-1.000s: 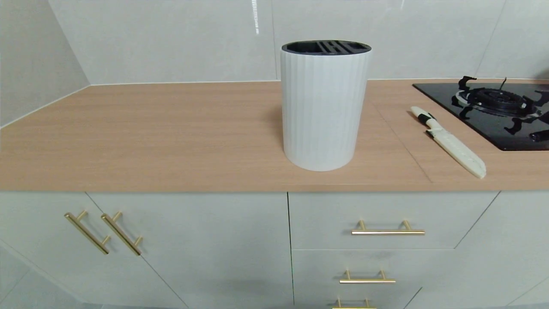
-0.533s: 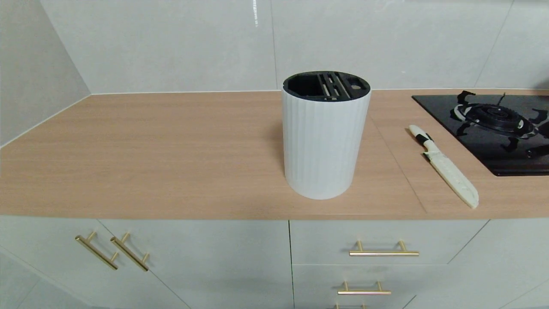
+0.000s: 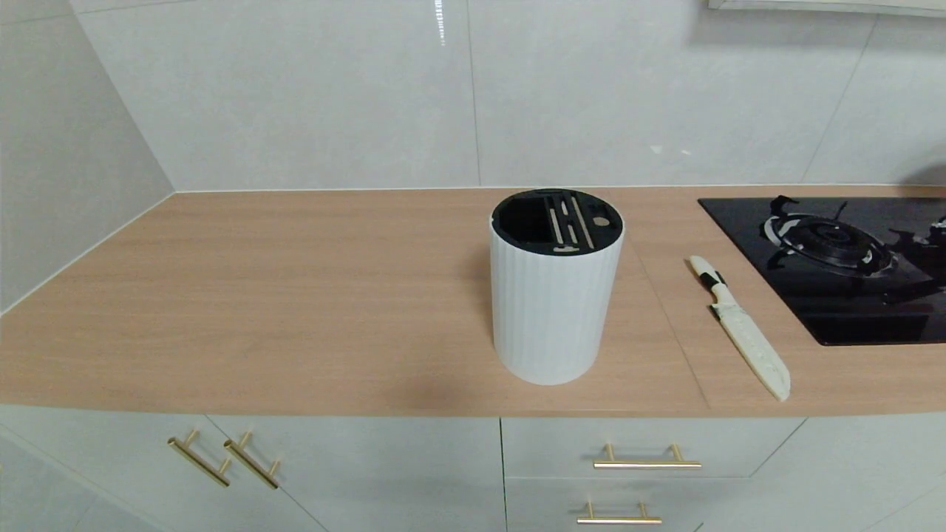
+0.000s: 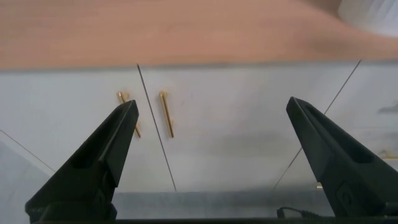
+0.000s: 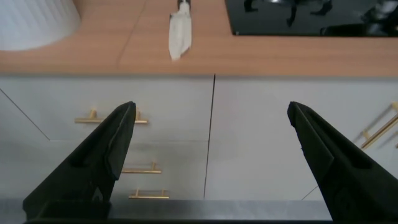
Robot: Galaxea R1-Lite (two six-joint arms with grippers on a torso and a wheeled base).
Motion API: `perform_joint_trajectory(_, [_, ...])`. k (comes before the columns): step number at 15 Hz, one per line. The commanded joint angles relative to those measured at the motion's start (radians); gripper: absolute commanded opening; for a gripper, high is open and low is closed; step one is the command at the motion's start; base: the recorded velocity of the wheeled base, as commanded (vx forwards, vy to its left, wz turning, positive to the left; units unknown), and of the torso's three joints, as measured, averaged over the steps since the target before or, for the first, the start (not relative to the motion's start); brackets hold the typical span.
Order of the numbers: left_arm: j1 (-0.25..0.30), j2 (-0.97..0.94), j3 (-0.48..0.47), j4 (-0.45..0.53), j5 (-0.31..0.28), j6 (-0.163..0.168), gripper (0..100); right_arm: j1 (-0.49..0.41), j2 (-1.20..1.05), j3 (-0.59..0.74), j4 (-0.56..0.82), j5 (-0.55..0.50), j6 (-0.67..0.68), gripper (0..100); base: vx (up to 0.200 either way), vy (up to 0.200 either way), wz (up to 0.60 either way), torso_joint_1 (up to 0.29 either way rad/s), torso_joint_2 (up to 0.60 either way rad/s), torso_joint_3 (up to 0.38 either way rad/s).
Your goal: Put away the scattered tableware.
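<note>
A white ribbed cylindrical holder [image 3: 554, 295] with a black slotted top stands upright near the front edge of the wooden counter [image 3: 295, 295]. To its right a cream knife [image 3: 739, 329] with a black band on its handle lies flat, blade tip toward the front edge. The knife's blade [image 5: 179, 31] also shows in the right wrist view, and the holder's base [image 5: 34, 22] beside it. My left gripper [image 4: 208, 134] is open below counter height, facing the cabinet doors. My right gripper [image 5: 211, 137] is open, in front of the drawers, below the knife.
A black gas hob [image 3: 835, 258] sits at the counter's right end, close to the knife. Grey cabinet fronts with gold handles [image 3: 647, 464] run under the counter. A tiled wall [image 3: 473, 96] backs the counter and turns along the left side.
The head camera has risen and tilted, so the whole scene slides down the picture and the holder's slotted top shows more fully. Holder and knife keep their places on the counter.
</note>
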Motion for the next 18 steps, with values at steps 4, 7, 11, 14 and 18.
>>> perform_joint_trajectory(4, [0.001, 0.000, 0.000, 0.000, 0.001, 0.000, 100, 0.001, 0.001, 0.000, 0.000, 0.000, 0.000, 100, 0.000, 0.000, 0.00, 0.275, -0.56, -0.290])
perform_joint_trajectory(7, [0.001, 0.000, 0.000, 0.000, 0.000, 0.000, 100, 0.001, 0.001, 0.000, 0.000, 0.000, 0.000, 100, 0.000, 0.000, 0.00, 0.289, -0.58, -0.307])
perform_joint_trajectory(11, [0.001, 0.000, 0.000, 0.000, 0.000, 0.000, 100, 0.001, 0.001, 0.000, 0.000, 0.000, 0.000, 100, 0.000, 0.000, 0.00, 0.243, -0.50, -0.250])
perform_joint_trajectory(14, [0.001, 0.000, 0.000, 0.000, 0.000, 0.000, 100, 0.001, 0.001, 0.000, 0.000, 0.000, 0.000, 100, 0.000, 0.000, 0.00, 0.188, -0.38, -0.196])
perform_joint_trajectory(18, [0.001, 0.000, 0.000, 0.000, 0.000, 0.000, 100, 0.001, 0.001, 0.000, 0.000, 0.000, 0.000, 100, 0.000, 0.000, 0.00, 0.112, -0.21, -0.108])
